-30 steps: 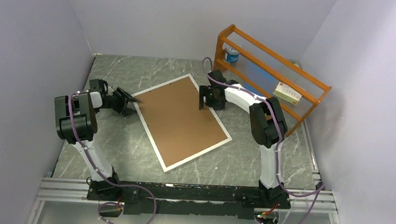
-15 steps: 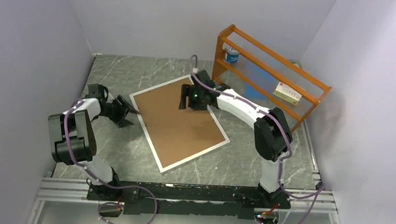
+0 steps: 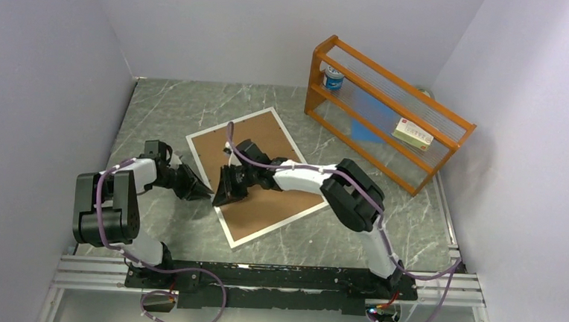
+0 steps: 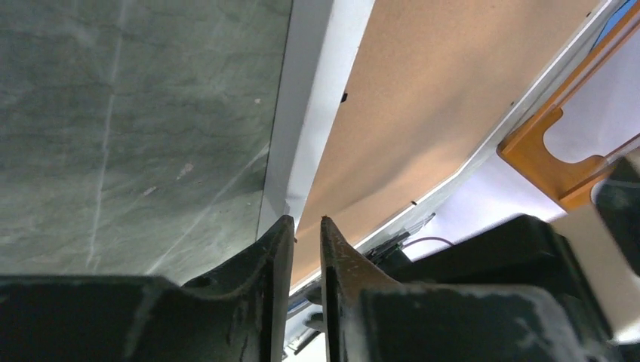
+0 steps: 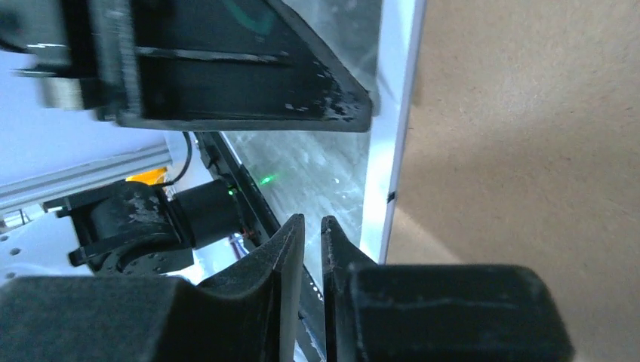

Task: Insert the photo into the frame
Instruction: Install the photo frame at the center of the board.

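Note:
The white frame (image 3: 230, 122) lies flat on the table with a brown backing board (image 3: 256, 141) filling its centre. The photo is hidden. My left gripper (image 3: 205, 193) sits low at the frame's left border, its jaws drawn to a thin slit with nothing between them (image 4: 306, 220). My right gripper (image 3: 221, 197) reaches across the board to that same border and faces the left one, its jaws also nearly together and empty (image 5: 312, 219). The white border (image 4: 317, 90) and board (image 4: 423, 98) fill only part of the left wrist view. The border (image 5: 396, 98) runs past the right fingertips.
An orange wooden rack (image 3: 390, 100) stands at the back right, holding a small can (image 3: 333, 78) and a box (image 3: 414, 133). Grey walls close in on three sides. The grey marble table (image 3: 166, 101) shows around the frame.
My right arm swung from the frame's far right corner across the board to its left border. My left gripper slid nearer along that border. Both jaws closed, and the frame shifted slightly left.

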